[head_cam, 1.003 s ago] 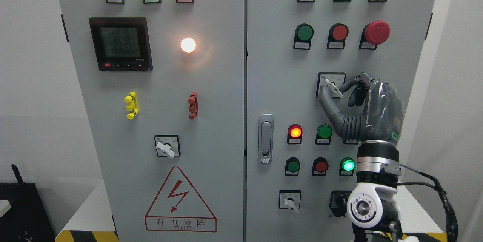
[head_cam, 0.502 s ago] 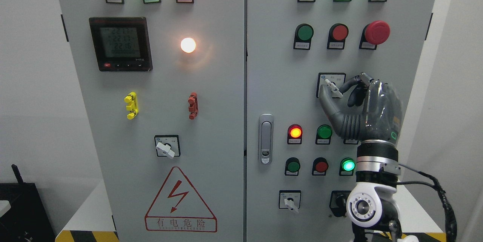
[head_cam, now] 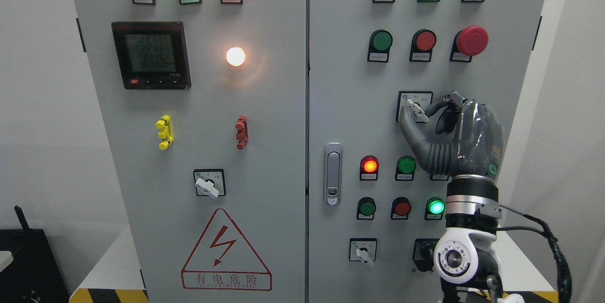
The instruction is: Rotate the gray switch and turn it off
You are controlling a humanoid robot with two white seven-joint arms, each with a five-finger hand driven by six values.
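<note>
On the right cabinet door [head_cam: 345, 104], a gray rotary switch [head_cam: 419, 109] sits in a black-framed plate, its white lever tilted with the top toward the upper left. My right hand [head_cam: 417, 115] rises from the lower right. Its thumb presses the lever's left side and its index finger curls onto the right side, so it is shut on the lever. The remaining fingers are curled just right of the plate. The palm hides the panel to the right of the switch. No left arm shows in the head view.
Below the hand are a lit red lamp [head_cam: 369, 166], green and red buttons and a lit green lamp [head_cam: 436, 207]. A red mushroom button [head_cam: 472, 40] is above. Other rotary switches [head_cam: 363, 253] [head_cam: 207, 186], a door latch [head_cam: 333, 173] and a meter [head_cam: 151, 55] lie leftward.
The hand and the switch lever hold almost the same pose across the frames. Only the meter's digits differ.
</note>
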